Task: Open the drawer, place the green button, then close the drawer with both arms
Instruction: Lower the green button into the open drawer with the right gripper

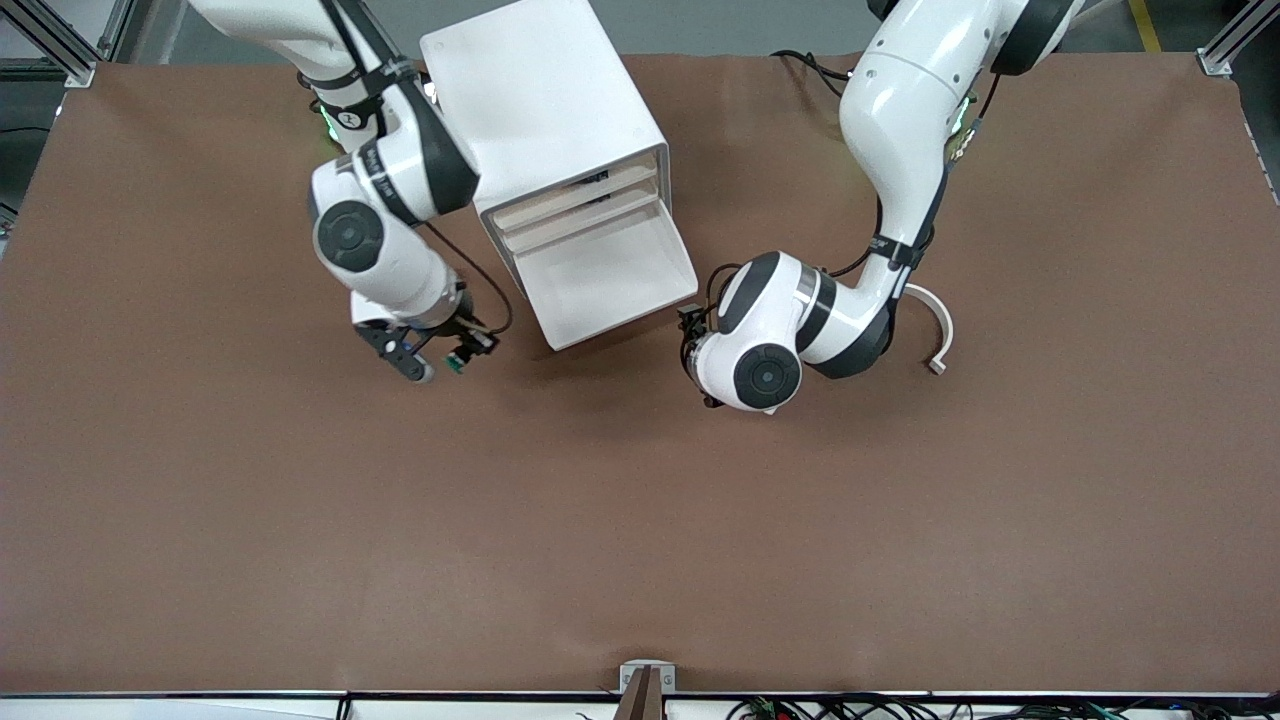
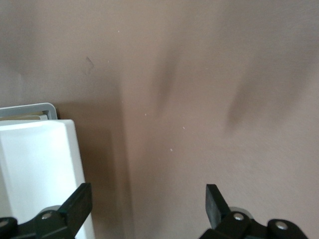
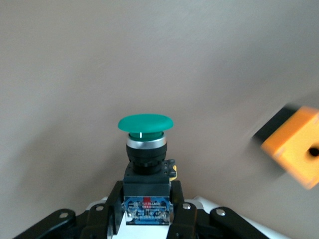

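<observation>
In right wrist view alone: orange cube.

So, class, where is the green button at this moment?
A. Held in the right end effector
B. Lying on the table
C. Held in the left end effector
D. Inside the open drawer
A: the right wrist view shows the button clamped in the right end effector, while the drawer is open.

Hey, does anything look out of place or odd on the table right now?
One thing: a white curved piece lies loose on the table beside the left arm. Otherwise the drawer is open and empty, and the right gripper holds the button.
</observation>
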`<state>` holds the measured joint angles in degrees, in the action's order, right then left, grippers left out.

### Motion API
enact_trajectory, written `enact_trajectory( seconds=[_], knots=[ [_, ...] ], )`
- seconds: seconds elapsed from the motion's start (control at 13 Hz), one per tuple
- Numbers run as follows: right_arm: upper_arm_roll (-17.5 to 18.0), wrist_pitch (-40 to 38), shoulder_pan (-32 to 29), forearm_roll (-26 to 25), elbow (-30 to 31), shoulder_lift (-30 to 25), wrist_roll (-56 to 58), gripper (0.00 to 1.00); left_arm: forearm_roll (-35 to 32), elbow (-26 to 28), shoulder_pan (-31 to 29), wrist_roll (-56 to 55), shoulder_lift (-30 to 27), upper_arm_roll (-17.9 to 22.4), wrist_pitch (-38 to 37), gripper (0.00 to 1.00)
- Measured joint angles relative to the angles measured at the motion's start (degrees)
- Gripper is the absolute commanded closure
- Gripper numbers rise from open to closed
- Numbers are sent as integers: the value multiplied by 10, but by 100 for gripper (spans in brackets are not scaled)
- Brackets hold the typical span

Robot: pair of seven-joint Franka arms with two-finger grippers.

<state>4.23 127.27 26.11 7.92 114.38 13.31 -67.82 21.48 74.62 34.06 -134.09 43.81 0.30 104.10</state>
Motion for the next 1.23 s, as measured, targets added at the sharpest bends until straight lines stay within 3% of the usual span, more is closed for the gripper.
enact_trajectory(
  seconds=[0.38, 0.62, 0.77, 1.23],
  knots=[
    [-1, -2, 107, 0, -61, 32, -192, 100, -14, -4, -41, 77, -76, 23, -5, 0],
    [-1, -2, 146, 0, -66, 55, -287, 100, -120, -3, -63, 147, -113, 24, -39, 0],
    [-1, -2, 166, 0, -66, 63, -339, 100, -156, -2, -66, 199, -124, 24, -53, 0],
    [-2, -2, 198, 0, -76, 106, -403, 100, -162, -2, -137, 400, -152, 25, -94, 0]
  ],
)
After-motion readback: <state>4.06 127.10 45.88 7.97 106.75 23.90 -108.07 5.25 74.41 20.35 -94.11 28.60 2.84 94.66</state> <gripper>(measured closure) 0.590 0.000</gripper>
